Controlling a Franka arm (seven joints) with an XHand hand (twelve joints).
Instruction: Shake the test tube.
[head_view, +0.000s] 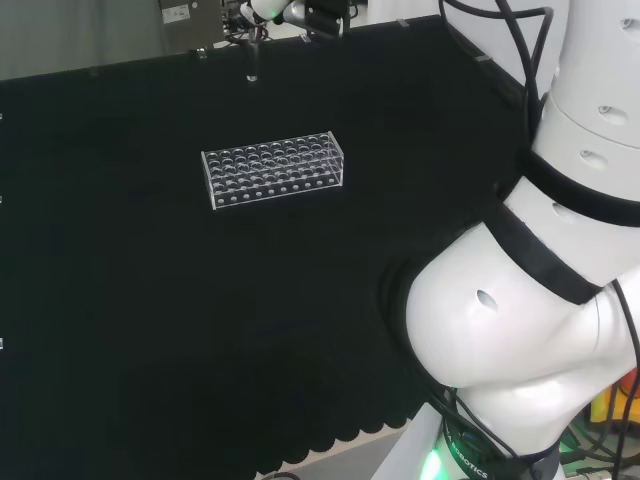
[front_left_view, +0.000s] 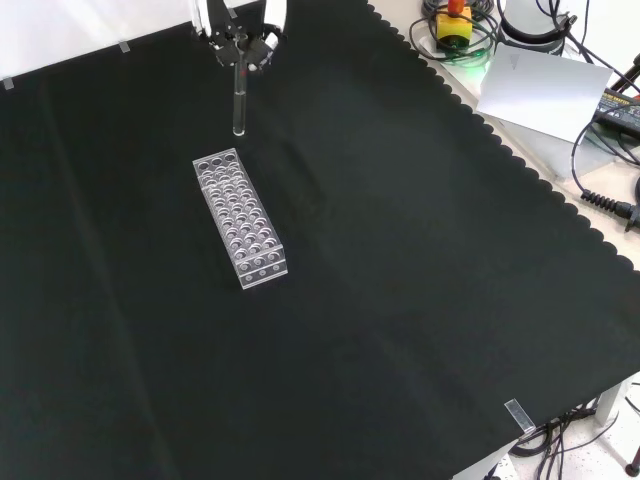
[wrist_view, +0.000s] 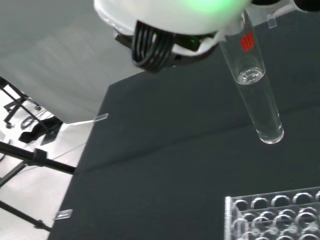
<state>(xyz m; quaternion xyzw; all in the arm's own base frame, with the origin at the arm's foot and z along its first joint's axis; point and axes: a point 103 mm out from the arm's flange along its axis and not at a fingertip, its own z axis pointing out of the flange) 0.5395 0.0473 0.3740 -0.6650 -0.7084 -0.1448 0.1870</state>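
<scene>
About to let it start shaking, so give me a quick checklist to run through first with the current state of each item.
1. Test tube held by the hand: ok, its top is between the fingers.
2. Tube lifted out of the test tube rack: ok, it hangs above the cloth beyond the rack's far end in the front view.
3. Tube upright: ok, roughly vertical.
4. Liquid inside: a level shows partway down in the wrist view.
5. Tube capped: cannot tell.
6. Rack holes vacant: ok.
</scene>
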